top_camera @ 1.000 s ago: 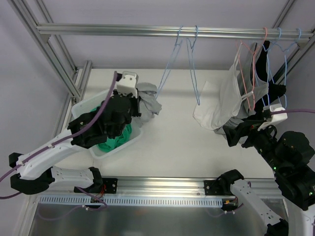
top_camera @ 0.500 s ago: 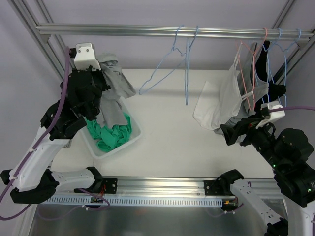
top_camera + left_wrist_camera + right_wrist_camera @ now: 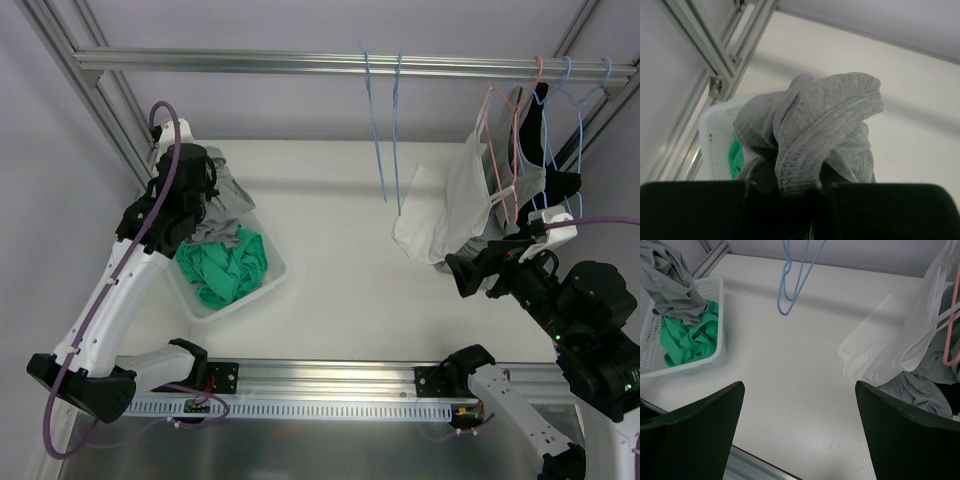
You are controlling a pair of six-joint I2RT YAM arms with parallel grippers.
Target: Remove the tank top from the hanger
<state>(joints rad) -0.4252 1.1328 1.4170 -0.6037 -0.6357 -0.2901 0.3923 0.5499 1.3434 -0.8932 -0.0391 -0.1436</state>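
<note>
Left wrist view: my left end effector (image 3: 792,200) is clamped on the grey tank top (image 3: 822,117) above the basket (image 3: 715,147) in the bench's far-left corner. Released off-centre, it could drape over the rim.

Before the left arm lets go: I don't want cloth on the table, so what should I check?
1. Top pinched in left jaws: ok.
2. Top free of the hangers: ok, the two middle ones hang bare.
3. Top above the basket: ok, its lower end reaches inside.
4. Room in basket: ok, only green cloth inside.
5. Right jaws out of the way: ok, open, by the white garment.
6. All folds inside the rim: cannot tell.
</note>
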